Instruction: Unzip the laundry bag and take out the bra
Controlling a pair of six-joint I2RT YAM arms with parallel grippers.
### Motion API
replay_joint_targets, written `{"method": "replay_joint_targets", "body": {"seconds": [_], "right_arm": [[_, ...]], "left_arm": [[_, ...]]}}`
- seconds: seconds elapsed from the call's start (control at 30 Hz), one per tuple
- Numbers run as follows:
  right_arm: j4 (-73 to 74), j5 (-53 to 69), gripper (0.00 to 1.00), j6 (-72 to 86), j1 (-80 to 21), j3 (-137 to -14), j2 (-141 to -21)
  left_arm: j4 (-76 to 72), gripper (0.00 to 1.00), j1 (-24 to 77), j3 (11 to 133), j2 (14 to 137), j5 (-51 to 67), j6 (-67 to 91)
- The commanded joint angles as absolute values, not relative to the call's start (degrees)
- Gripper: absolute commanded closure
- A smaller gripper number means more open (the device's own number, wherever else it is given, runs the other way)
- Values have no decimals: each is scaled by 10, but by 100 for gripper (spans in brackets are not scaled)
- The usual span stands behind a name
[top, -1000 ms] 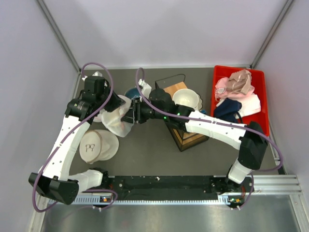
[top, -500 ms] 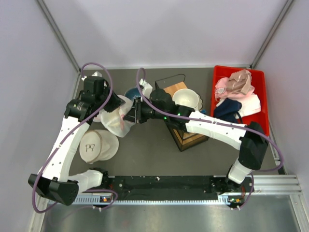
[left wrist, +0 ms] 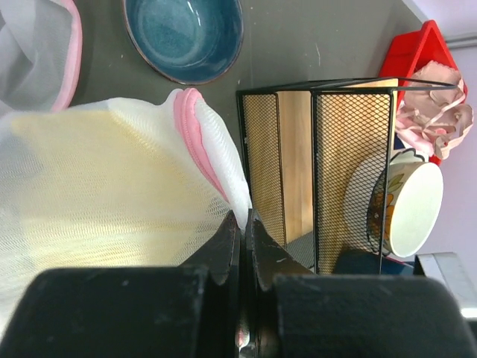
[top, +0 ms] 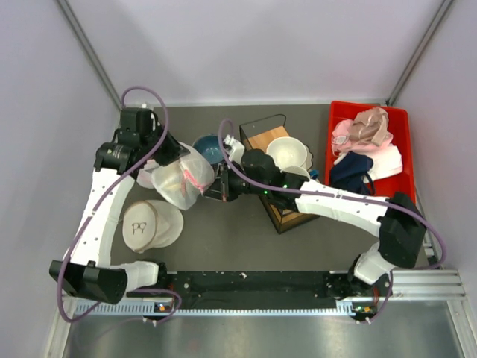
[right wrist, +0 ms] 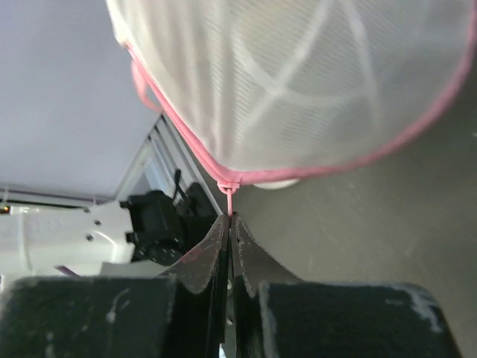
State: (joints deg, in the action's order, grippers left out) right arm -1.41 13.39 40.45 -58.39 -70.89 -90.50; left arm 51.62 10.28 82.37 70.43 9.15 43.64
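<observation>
Right gripper (right wrist: 229, 218) is pinched on what seems the zipper pull (right wrist: 229, 198) (pink); laundry bag (right wrist: 298, 82) sits straight ahead, left gripper (left wrist: 242, 224) clamping its mesh.

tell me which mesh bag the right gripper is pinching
The domed laundry bag with pink trim, its zipper pull in the right gripper; the flatter dark-marked bag lies apart.

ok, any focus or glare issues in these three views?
Top external: even light, sharp, no glare on the laundry bag. Left wrist: bag mesh washed out and soft up close, wire rack crisp. Right wrist: right gripper a dark blur in front, zipper pull readable.
</observation>
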Motion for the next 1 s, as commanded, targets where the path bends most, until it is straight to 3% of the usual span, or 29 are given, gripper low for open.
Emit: {"method": "replay_joint_targets", "body": {"seconds": [0.0, 0.23, 0.43, 0.5, 0.57, 0.7, 0.83, 0.97], "right_arm": [[-3, 163, 100, 370, -590, -648, -840], [90, 137, 100, 316, -633, -634, -791], [100, 105, 100, 312, -635, -664, -812], [99, 98, 100, 312, -636, -685, -846], [99, 82, 100, 319, -635, -703, -880], [87, 79, 100, 333, -635, -713, -897], [75, 75, 100, 337, -635, -706, -894], [74, 73, 100, 340, -635, -696, -889]], "left_arm": [[491, 100, 70, 853, 722, 156, 417], [423, 100, 71, 747, 733, 243, 446], [378, 98, 73, 676, 780, 245, 440], [386, 76, 72, 679, 811, 247, 427], [405, 38, 72, 705, 822, 260, 418], [443, 6, 72, 735, 781, 237, 407], [489, 7, 72, 738, 724, 211, 415], [493, 19, 76, 682, 671, 228, 436]]}}
